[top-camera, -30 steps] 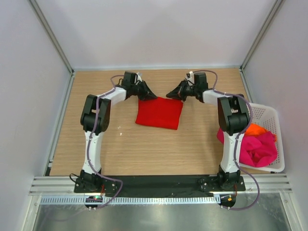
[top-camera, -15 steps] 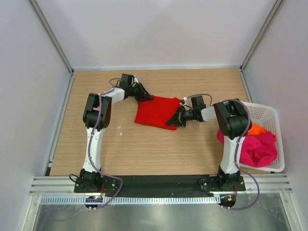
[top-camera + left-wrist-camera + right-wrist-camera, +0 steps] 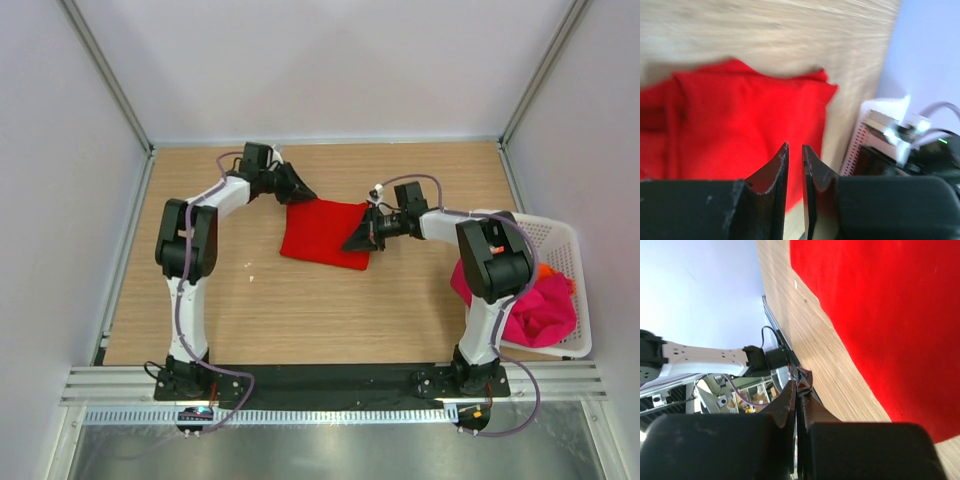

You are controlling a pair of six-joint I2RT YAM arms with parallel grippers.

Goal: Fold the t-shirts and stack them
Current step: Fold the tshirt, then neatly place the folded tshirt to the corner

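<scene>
A bright red t-shirt (image 3: 322, 235) lies folded into a rough square on the wooden table. My left gripper (image 3: 303, 192) hovers just off the shirt's far left corner; in the left wrist view its jaws (image 3: 794, 146) stand a narrow slit apart over the red t-shirt (image 3: 740, 115) with nothing between them. My right gripper (image 3: 352, 243) sits low at the shirt's right edge, shut and empty (image 3: 799, 385), with the red t-shirt (image 3: 890, 315) beside it. A magenta-pink t-shirt (image 3: 535, 305) and an orange one (image 3: 530, 268) lie crumpled in the basket.
A white lattice basket (image 3: 562, 235) stands at the table's right edge, next to the right arm's base. Its white wall (image 3: 860, 135) also shows in the left wrist view. Grey walls close in the table on three sides.
My right gripper has come from the shirt's far right corner down to its right edge. The left gripper has drawn slightly back from the far left corner and its jaws have parted a little.
</scene>
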